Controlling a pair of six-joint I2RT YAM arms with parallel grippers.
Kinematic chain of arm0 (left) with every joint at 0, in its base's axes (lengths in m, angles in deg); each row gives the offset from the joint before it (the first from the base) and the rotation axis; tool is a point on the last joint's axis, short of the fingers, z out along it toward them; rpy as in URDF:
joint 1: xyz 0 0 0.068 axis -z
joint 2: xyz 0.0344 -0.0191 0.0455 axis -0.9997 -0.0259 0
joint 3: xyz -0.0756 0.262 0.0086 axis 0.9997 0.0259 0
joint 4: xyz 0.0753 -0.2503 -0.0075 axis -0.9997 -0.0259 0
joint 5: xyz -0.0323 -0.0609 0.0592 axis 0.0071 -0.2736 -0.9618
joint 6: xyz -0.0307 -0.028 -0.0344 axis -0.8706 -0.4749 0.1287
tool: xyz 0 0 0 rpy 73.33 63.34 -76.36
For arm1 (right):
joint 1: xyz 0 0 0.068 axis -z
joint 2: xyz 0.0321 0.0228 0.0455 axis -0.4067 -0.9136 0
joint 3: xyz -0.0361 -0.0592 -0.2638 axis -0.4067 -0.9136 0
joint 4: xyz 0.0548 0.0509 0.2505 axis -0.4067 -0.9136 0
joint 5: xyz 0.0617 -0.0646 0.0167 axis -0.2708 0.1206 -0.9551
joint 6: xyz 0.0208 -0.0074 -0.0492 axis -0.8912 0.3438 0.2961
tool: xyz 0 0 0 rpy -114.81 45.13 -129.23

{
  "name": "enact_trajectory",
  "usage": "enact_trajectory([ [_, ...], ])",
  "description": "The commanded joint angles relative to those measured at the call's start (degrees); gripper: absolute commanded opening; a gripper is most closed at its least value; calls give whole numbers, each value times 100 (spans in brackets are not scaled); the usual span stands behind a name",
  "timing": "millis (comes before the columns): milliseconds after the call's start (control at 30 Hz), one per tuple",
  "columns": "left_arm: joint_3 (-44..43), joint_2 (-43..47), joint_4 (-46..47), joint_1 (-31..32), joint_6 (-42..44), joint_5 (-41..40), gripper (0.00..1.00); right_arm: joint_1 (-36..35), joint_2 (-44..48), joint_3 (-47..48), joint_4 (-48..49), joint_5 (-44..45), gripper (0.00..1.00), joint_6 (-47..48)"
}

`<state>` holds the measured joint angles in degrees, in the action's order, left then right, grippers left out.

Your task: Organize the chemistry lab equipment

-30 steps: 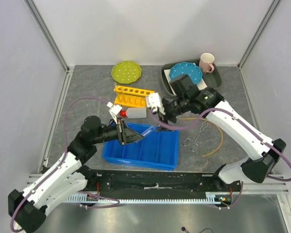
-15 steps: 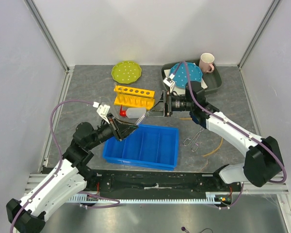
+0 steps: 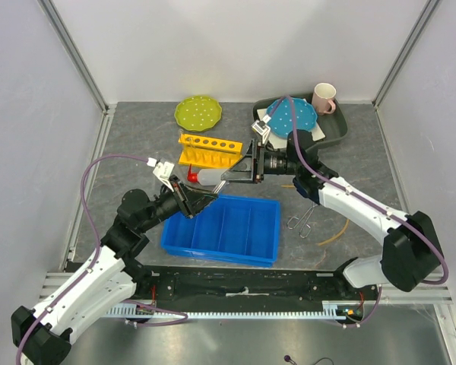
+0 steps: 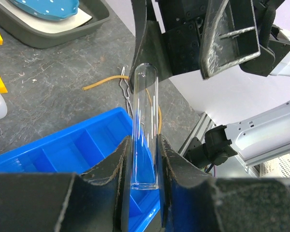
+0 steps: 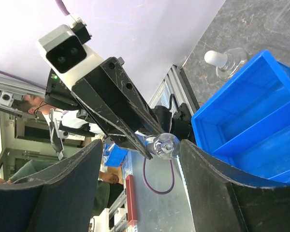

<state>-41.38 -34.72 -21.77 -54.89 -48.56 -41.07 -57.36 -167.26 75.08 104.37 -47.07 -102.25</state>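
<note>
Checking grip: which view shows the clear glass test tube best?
Left wrist: the clear glass test tube shows lengthwise, clamped in the left end effector. Right wrist sees only its end; top external barely shows it.

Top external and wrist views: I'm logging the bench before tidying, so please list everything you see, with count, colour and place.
test-tube rack: one, yellow, centre back of the table.
squeeze bottle: one, white with red cap, just in front of the rack.
divided bin: one, blue, centre front.
test tube: one, clear, held above the bin.
small glass bottle: one, clear with white top, by a bin corner.
tongs: one, metal, right of the bin.
rubber tube: one, tan, beside the tongs.
green plate: one, back centre.
blue plate: one, in the tray.
tray: one, dark grey, back right.
mug: one, pale with pink handle, at the tray's back edge.
left pincer: black, shut on the test tube.
right pincer: black, open, facing the tube's end.
</note>
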Motion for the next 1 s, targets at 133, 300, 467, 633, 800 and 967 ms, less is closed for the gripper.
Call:
enact_trajectory([
  [133,-104,74,395,30,-38,-93,8,-232,-245,90,327,63,66,-153],
  [300,-86,74,404,30,-38,-93,8,-241,-333,91,494,80,44,-241],
  [467,-77,91,395,30,-30,-93,9,-232,-351,55,582,124,26,-171],
  [633,-95,170,229,30,-29,-146,21,-206,-377,151,538,124,21,22],
  [800,-419,486,-727,21,225,-741,69,5,-561,966,-470,80,19,994],
  [967,-1026,663,-2757,21,1075,-1867,89,41,-992,2136,-2525,843,18,3698],
])
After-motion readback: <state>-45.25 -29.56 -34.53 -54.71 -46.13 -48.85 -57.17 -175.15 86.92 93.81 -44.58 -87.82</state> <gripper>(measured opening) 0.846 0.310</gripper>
